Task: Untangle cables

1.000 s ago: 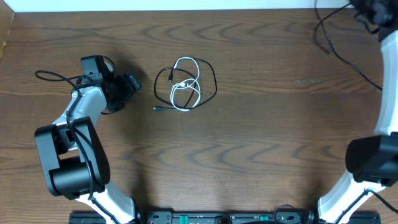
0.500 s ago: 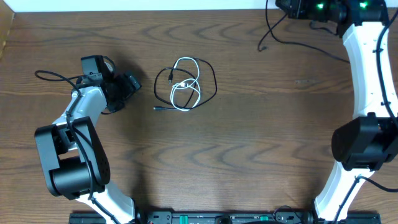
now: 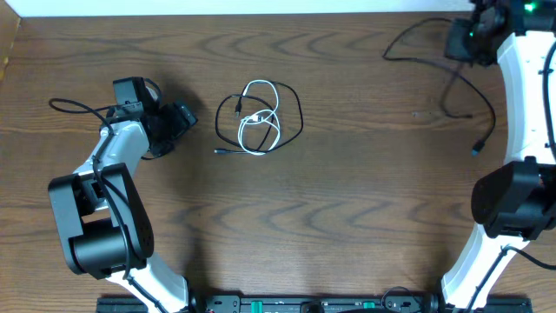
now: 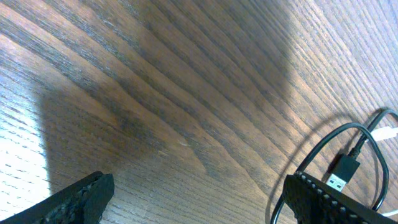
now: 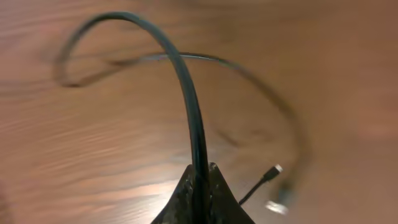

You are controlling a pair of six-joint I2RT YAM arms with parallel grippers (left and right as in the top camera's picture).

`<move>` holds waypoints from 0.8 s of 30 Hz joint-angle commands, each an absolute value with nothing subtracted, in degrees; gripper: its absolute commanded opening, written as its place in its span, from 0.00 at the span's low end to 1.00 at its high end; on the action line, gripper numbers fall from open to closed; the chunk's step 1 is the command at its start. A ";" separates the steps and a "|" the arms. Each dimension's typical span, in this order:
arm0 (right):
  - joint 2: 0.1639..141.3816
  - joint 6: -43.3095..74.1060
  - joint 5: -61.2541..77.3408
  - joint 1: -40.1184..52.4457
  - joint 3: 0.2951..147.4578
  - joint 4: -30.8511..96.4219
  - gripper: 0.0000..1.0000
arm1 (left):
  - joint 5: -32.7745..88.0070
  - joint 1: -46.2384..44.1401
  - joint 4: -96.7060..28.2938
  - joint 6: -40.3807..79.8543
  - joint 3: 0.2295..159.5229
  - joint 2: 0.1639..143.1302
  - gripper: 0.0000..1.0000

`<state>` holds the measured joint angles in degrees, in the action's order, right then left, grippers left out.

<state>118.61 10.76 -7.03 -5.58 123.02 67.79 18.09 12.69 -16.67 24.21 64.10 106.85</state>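
A tangle of cables lies mid-table: a thin black cable (image 3: 299, 115) looped with a shorter white cable (image 3: 261, 83). My left gripper (image 3: 184, 116) is open just left of the tangle, low over the wood. In the left wrist view the left gripper (image 4: 199, 205) holds nothing, and the black cable's USB plug (image 4: 344, 169) and a white plug (image 4: 387, 132) show beside its right finger (image 4: 320, 199). At the far right, my right gripper (image 3: 459, 41) is shut on a separate long black cable (image 3: 477, 148). In the right wrist view this cable (image 5: 186, 93) arcs up from the right gripper (image 5: 200, 180), blurred.
The held cable's loose loops trail over the table's far right, one plug end (image 5: 272, 172) lying on the wood. A thick black robot wire (image 3: 65, 106) runs left of the left arm. The table's back edge (image 3: 261, 14) meets a white wall.
The right arm has swung about the far right corner with the long black cable, which now drapes further right and nearer the front. The left arm and the tangle have not moved.
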 commanded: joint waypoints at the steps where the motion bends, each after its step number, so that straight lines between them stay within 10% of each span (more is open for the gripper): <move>1: 118.26 15.92 -19.35 -8.27 122.43 69.12 0.01 | 17.93 12.82 -16.88 24.36 63.33 107.50 0.93; 10: 118.26 19.07 -18.46 -13.91 120.22 70.26 0.19 | 17.93 12.82 -16.88 24.36 63.33 107.50 0.92; 13: 118.26 19.07 -18.46 -14.85 118.58 70.00 0.77 | 17.93 12.82 -16.91 24.36 63.33 107.50 0.93; 15: 118.26 19.09 -18.02 -15.20 117.54 69.41 0.95 | 17.93 12.82 -16.91 24.36 63.33 107.50 0.93; 24: 118.26 14.48 -2.72 -15.25 111.37 63.13 0.96 | 17.93 12.82 -16.88 24.34 63.33 107.50 0.92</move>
